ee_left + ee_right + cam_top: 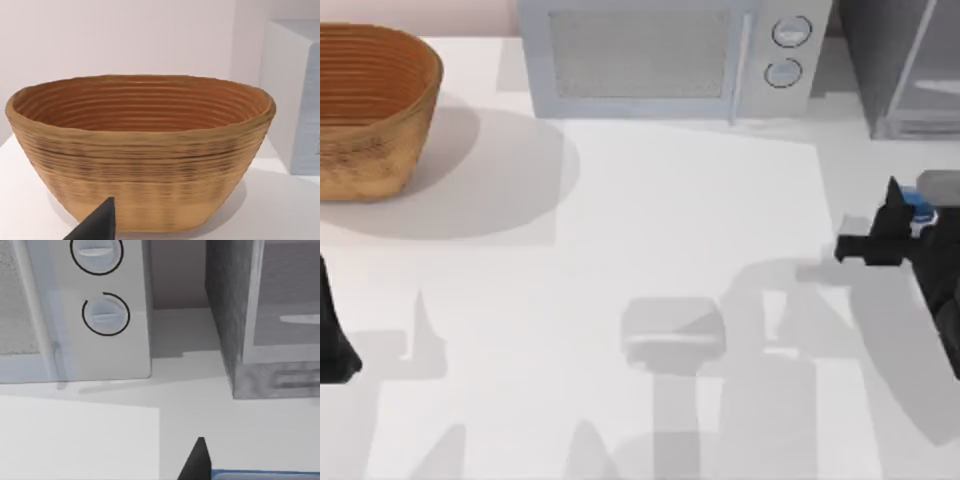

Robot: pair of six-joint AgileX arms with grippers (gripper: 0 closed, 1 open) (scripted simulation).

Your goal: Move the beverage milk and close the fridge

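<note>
My right gripper (900,222) is at the table's right edge, in front of the fridge (900,70), and it looks clamped on the milk (920,210): from the top camera I see a patch of blue and white tucked right against the dark fingers, with a pale grey block just above it. On my right wrist camera one dark fingertip (197,460) pokes up beside a thin blue strip (265,473), the carton's edge pressed close to it. I can't see the second finger there, so I'm judging the grip by that contact.

Outward from there, the white table (650,250) runs bare to the back row. The fridge stands at the back right corner, dark grey, its pale frame flush with the front of the body, and I can't tell if it is still open. The wrist camera shows its grey side wall (225,315) and an inner shelf behind the glass. Just left of it, with a narrow gap between, stands the microwave (660,50), two round knobs (788,50) stacked on its right side.

My left gripper (332,330) is parked at the table's left edge, well apart from the work. One dark finger (97,227) shows on its wrist camera; I can't tell how its jaws stand. It faces the wicker basket (140,150) at the back left corner.
</note>
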